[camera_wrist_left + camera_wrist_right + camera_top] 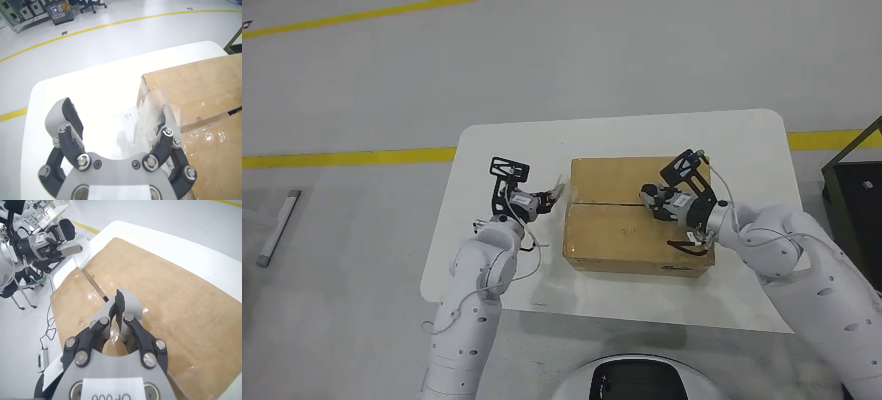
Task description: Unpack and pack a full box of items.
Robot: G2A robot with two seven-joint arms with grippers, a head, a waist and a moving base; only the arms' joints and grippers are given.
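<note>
A brown cardboard box (627,238) (198,89) (166,287) lies on the white table (512,150), flaps down, with a narrow gap along the centre seam (94,285). Shiny clear tape remains on its top. My left gripper (548,198) (117,117) (70,240) is open beside the box's left end. A peeled strip of clear tape (151,111) (84,252) clings to the finger nearest the box and runs down to the box's end. My right gripper (650,197) (118,302) is shut with nothing in it, just above the box top near the seam.
The table has bare room on the left of the box (85,91) and a strip behind it. A dark green frame (854,190) stands off the table's right edge. A yellow line (342,158) crosses the floor.
</note>
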